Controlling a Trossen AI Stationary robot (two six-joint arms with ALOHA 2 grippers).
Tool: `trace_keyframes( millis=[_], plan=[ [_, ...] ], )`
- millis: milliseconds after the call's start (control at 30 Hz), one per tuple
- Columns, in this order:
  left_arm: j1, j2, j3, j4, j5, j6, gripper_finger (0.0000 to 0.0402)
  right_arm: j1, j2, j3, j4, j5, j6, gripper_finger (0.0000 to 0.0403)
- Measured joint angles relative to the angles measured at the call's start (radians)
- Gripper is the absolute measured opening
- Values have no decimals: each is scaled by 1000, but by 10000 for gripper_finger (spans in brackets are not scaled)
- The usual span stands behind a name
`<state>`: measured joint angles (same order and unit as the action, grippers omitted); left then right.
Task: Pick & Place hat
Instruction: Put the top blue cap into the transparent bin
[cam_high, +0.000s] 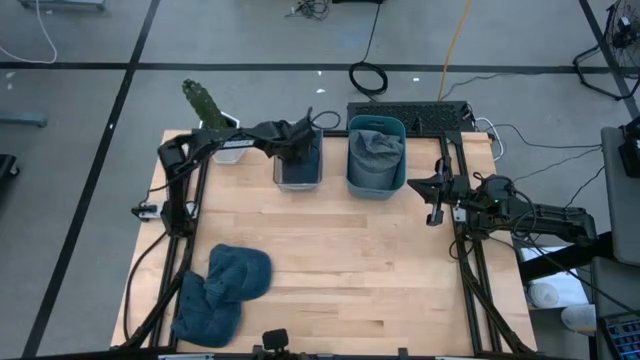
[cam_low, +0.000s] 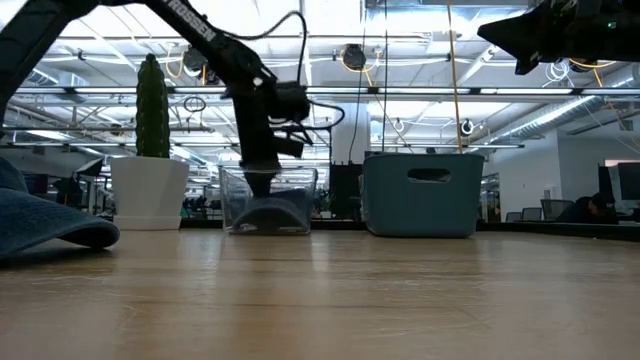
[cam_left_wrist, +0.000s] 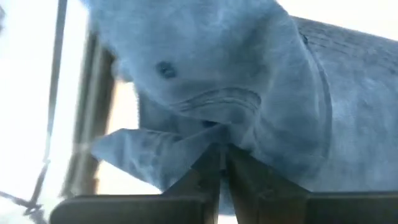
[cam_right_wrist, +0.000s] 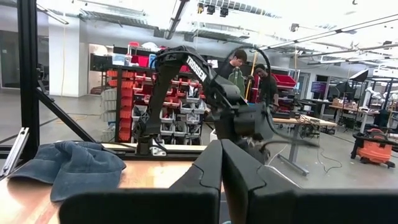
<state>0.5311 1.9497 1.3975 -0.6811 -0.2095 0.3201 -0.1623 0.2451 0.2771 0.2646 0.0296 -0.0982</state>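
Hats: two soft blue fabric hats (cam_high: 225, 290) lie at the table's near-left corner; teal plastic bin (cam_high: 376, 158) holds grey-blue fabric. Left gripper (cam_high: 298, 152), down in clear plastic bin (cam_high: 298, 172), pinches blue hat (cam_left_wrist: 249, 93); jaws starting to open. Right gripper (cam_high: 436, 200) closed, empty, parked right.

The table (cam_high: 350, 250) carries three bins at twelve o'clock: one clear bin (cam_high: 298, 168), one teal bin (cam_high: 375, 160), one white pot (cam_high: 225, 140) with one cactus (cam_high: 203, 100). Two blue hats (cam_high: 222, 295) lie at seven o'clock. Two arms work there.
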Motion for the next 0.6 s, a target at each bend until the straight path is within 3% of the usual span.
trace_keyframes(
  millis=[367, 600],
  plan=[
    [-39, -257, 0, 29, -3, 18, 23, 0, 0, 0, 0, 0, 3, 0],
    [-153, -502, 0, 50, 45, -24, 7, 0, 0, 0, -3, 0, 4, 0]
  ],
)
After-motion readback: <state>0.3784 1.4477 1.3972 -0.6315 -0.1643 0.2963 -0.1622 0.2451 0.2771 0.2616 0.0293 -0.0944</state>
